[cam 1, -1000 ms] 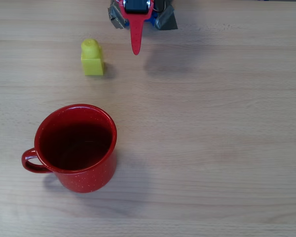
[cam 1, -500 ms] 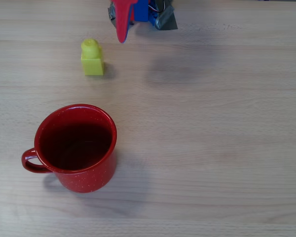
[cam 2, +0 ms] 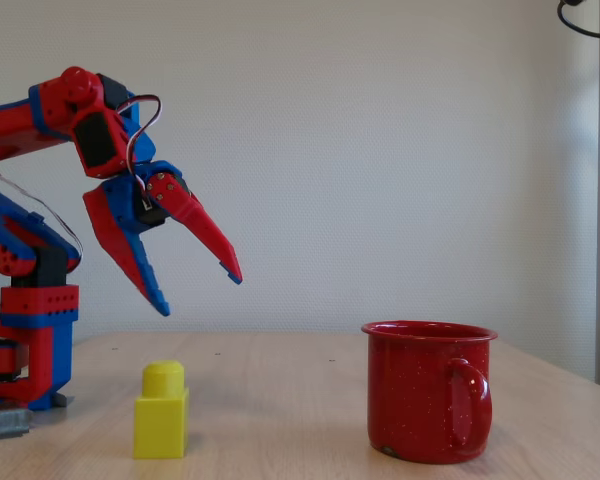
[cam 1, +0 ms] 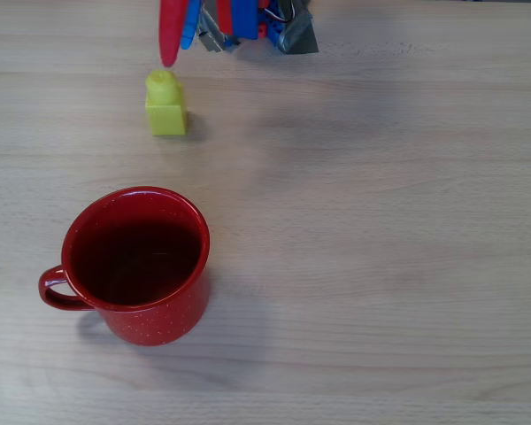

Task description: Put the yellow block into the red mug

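Fixed view shows the gripper (cam 2: 198, 292) spread above the yellow block (cam 2: 161, 411); grasping and dropping into the red mug (cam 2: 428, 390) remain.

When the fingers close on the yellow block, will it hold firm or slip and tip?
The yellow block looks like rigid plastic, so it should not deform. Its flat sides probably give the open gripper good purchase, though the smooth surface might slip. It stands upright on a flat base on the table, so rolling seems unlikely; an off-centre nudge could topple it.
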